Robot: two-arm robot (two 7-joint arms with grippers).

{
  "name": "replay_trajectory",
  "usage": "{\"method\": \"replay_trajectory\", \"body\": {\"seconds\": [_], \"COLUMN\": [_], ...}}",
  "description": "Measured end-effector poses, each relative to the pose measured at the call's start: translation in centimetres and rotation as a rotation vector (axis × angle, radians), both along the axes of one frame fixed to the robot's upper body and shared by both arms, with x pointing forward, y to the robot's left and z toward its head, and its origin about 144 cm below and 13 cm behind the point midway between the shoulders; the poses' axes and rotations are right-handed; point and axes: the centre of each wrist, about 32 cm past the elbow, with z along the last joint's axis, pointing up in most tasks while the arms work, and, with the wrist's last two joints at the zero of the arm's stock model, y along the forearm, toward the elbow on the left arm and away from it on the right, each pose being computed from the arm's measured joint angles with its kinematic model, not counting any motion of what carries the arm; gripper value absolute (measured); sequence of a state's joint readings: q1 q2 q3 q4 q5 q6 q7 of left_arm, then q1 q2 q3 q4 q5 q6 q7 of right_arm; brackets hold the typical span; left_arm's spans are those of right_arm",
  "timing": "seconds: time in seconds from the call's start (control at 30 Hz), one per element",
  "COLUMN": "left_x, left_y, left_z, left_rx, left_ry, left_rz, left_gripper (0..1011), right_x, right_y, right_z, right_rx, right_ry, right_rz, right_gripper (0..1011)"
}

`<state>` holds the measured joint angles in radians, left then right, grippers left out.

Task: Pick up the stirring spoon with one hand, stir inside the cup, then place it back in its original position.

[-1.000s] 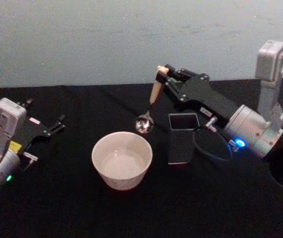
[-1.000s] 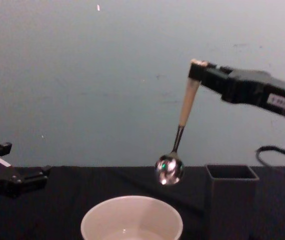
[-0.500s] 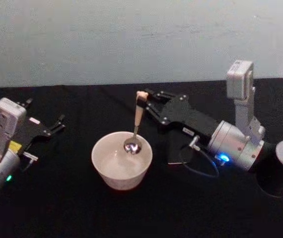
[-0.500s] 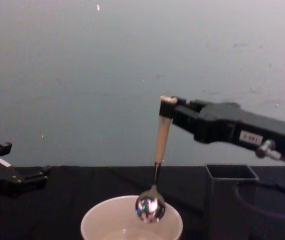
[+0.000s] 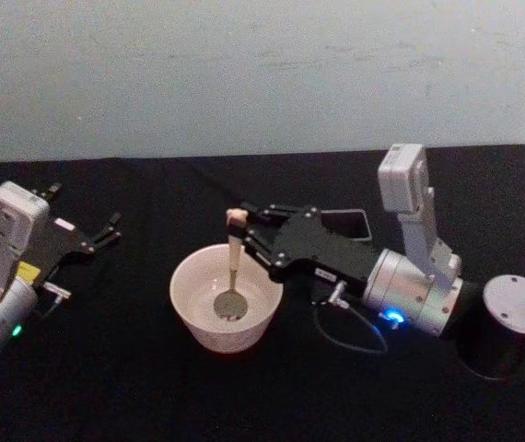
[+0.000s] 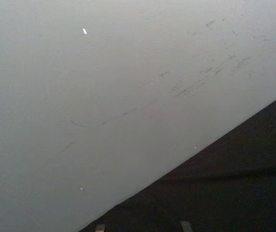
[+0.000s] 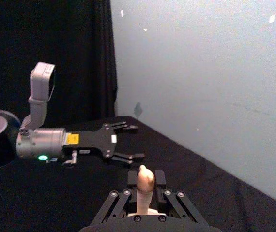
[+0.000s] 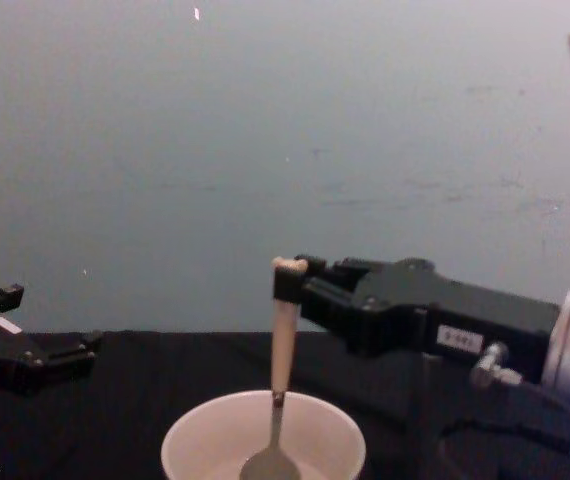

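Jaws of the black right gripper (image 5: 242,226) were clamped on the bear-head top of the slim, cream-handled stirring spoon (image 5: 233,262), near the centre of the head view. The spoon hung upright below the gripper, its grey metal bowl low inside the wide round cream-white cup (image 5: 215,337). The small dark grey square holder (image 5: 364,225) stood right of the cup, behind the arm. At the left edge the left gripper (image 5: 86,212) rested over the black table (image 5: 134,387), fingers spread wide
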<state>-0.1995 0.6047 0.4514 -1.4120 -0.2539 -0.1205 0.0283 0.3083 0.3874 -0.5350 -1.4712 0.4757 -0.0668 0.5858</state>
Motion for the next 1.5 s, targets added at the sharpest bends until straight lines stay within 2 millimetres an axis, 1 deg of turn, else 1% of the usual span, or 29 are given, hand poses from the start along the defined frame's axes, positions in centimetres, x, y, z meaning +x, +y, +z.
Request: {"method": "replay_trajectory", "body": {"seconds": [0.23, 0.4, 0.6, 0.77, 0.93, 1.17, 1.37, 1.5], "left_x": [0.0, 0.0, 0.0, 0.0, 0.0, 0.0, 0.0, 0.0], "left_y": [0.0, 0.0, 0.0, 0.0, 0.0, 0.0, 0.0, 0.0], "left_z": [0.0, 0.0, 0.0, 0.0, 0.0, 0.0, 0.0, 0.0], "left_rx": [0.000, 0.000, 0.000, 0.000, 0.000, 0.000, 0.000, 0.000], "left_ry": [0.000, 0.000, 0.000, 0.000, 0.000, 0.000, 0.000, 0.000], "left_rz": [0.000, 0.000, 0.000, 0.000, 0.000, 0.000, 0.000, 0.000], "left_gripper": [1001, 1001, 1001, 1001, 1002, 1001, 1001, 1002], "right_x": [0.1, 0.5, 1.3, 2.0, 2.8, 3.5, 3.0, 1.9], "right_y": [1.4, 2.5, 3.2, 3.4, 3.1, 1.9, 0.7, -0.2], "right_z": [-0.5, -0.7, -0.9, -1.1, -1.2, -0.9, -0.7, -0.4], "right_rx": [-0.015, -0.016, -0.023, -0.029, -0.033, -0.033, -0.029, -0.015], "right_ry": [0.018, 0.019, 0.012, 0.013, 0.014, 0.019, 0.033, 0.041], "right_rz": [0.040, 0.054, 0.047, 0.020, -0.017, -0.082, -0.108, -0.115], "right_gripper": [211, 211, 211, 211, 211, 211, 211, 211]}}
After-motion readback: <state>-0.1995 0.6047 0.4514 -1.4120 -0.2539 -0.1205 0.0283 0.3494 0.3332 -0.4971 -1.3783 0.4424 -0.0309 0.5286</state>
